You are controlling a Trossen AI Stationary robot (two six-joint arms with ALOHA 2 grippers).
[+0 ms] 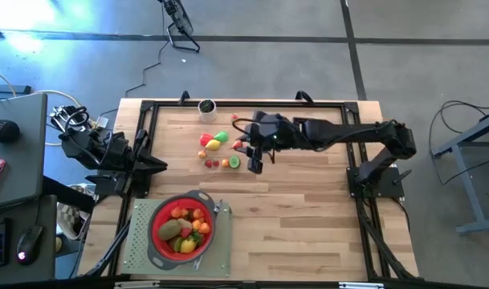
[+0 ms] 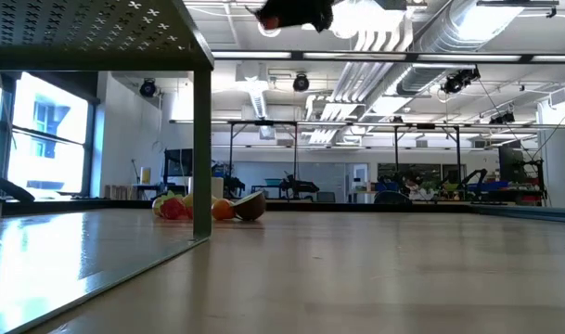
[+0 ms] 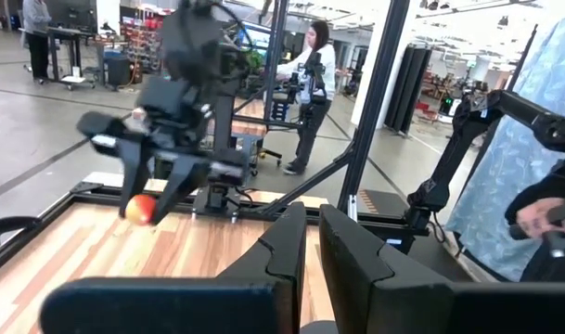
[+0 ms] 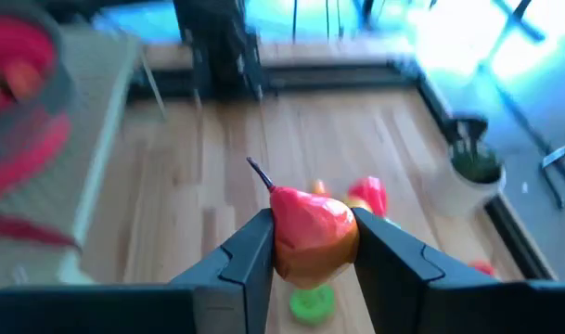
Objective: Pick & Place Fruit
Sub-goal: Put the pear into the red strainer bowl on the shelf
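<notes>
I am in the carry step: my right gripper (image 4: 310, 249) has its fingers pinched on a red-orange toy pear (image 4: 310, 232), stem up, held in the air above the loose fruit pile (image 1: 220, 148) near the table's far side. Next I judge I must swing it toward the red strainer (image 1: 182, 224) on its grey-green metal stand at the near left, which already holds several fruits, then lower and let go over the bowl's middle. The right arm reaches out long across the table from its base, wrist tipped downward. My left gripper (image 3: 305, 246) waits by the left edge, its fingers nearly together and empty.
</notes>
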